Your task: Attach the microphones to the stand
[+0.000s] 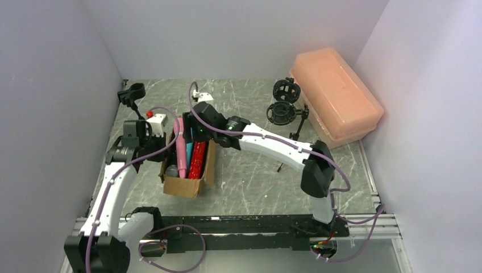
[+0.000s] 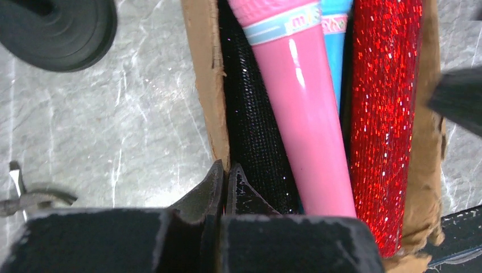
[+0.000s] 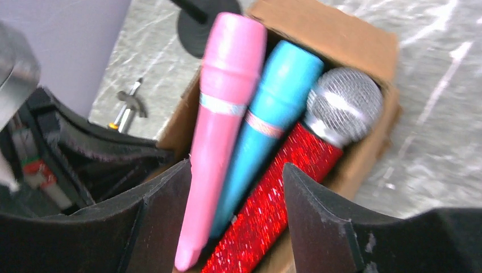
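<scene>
An open cardboard box (image 1: 185, 185) holds a pink microphone (image 1: 181, 151), a blue microphone (image 1: 188, 152) and a red glitter microphone (image 1: 198, 160) with a silver mesh head (image 3: 343, 105). Something black and mesh-covered (image 2: 256, 131) lies under the pink microphone (image 2: 301, 119). My left gripper (image 2: 226, 168) is shut on the box's left wall (image 2: 207, 85). My right gripper (image 3: 236, 168) hangs over the box's far end, open, its jaws either side of the three microphones. The pink microphone (image 3: 219, 125) lies below its left finger. A stand with a clip (image 1: 132, 94) is at the far left.
Two black shock mounts (image 1: 283, 102) on a stand are at the far right, next to an orange plastic case (image 1: 335, 96). A black round base (image 2: 57, 34) and a small metal tool (image 2: 28, 196) lie left of the box. Walls close in the table on three sides.
</scene>
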Robot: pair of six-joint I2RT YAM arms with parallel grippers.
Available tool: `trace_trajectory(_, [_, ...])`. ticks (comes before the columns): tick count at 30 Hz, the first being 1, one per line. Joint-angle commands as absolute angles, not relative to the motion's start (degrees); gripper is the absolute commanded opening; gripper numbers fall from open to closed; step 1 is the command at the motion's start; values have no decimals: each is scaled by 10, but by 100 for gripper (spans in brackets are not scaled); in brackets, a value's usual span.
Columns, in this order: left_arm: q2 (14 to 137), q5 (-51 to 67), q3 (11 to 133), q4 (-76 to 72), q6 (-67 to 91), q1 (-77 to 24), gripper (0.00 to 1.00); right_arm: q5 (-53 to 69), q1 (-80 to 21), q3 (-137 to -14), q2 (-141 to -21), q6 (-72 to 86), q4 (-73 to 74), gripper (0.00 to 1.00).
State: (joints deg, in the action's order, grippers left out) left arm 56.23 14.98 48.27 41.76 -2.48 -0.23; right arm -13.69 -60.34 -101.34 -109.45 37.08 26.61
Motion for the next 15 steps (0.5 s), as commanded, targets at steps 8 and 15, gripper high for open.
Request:
trace_trajectory(8, [492, 83, 496, 424, 55, -2, 0, -6, -610, -1111, -1183, 430, 261, 61])
trace_trajectory(15, [503, 72, 498, 427, 93, -2, 0, 27, -615, -1122, -1208, 451, 263, 60])
